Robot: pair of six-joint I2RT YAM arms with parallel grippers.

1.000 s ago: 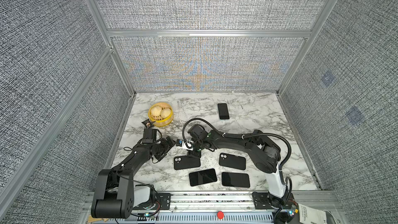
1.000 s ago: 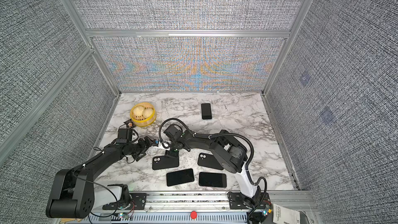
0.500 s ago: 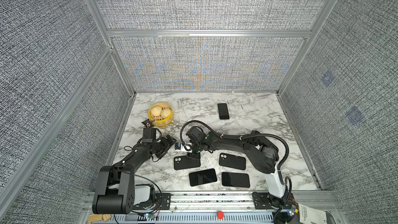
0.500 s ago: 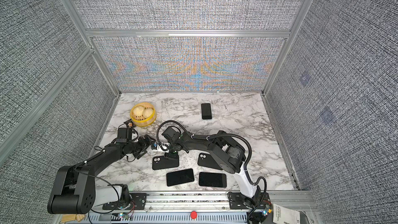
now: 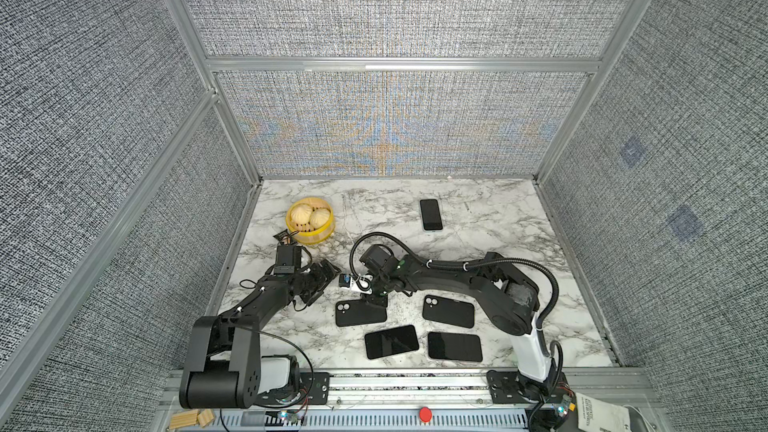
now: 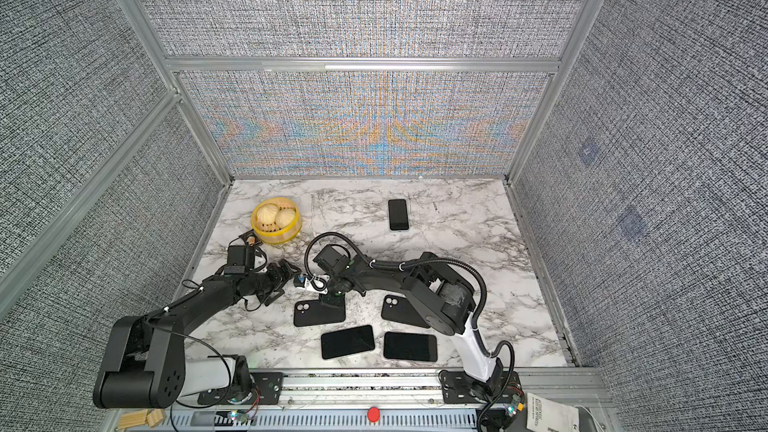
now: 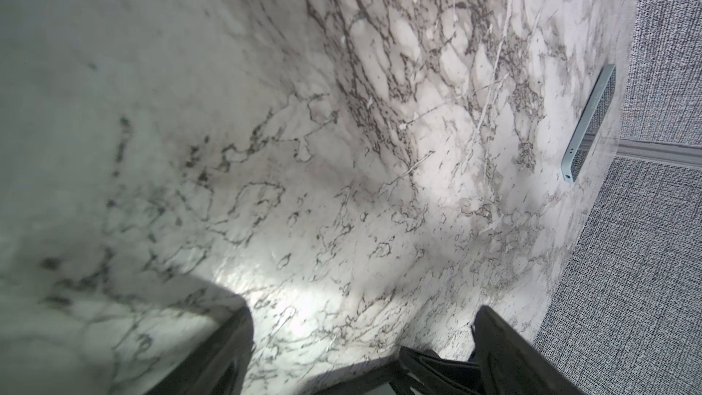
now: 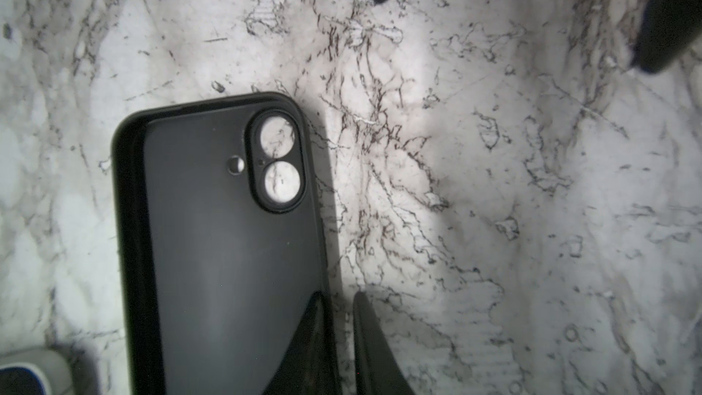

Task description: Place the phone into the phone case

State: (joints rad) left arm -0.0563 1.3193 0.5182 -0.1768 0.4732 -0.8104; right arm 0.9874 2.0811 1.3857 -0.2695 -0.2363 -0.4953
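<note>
marble desk (image 5: 503, 243) with two arms reaching in from the near edge; the right claw (image 5: 376, 300) is down on the left phone case (image 5: 359, 314), at its far long edge toward the right end; in the right wrist view the right claw (image 8: 339, 300) is narrow, one finger (image 8: 309, 340) over the inside of the left phone case (image 8: 228, 245) and the other just outside the rim, so the rim is between them, not yet pinched; the case lies flat on the desk, camera holes at its left end, marble showing through them; the right phone case (image 5: 449, 312) lies flat to its right, well apart; two dark phones lie screen up nearer the front, the left phone (image 5: 391, 341) slightly askew, the right phone (image 5: 454, 346) beside it, neither touched; a third, far phone (image 5: 430, 214) with a pale blue edge lies alone toward the back; the left claw (image 5: 322, 280) hangs wide over bare marble left of the cases, holding nothing; a yellow steamer basket (image 5: 328, 231) with two buns sits far left.
</note>
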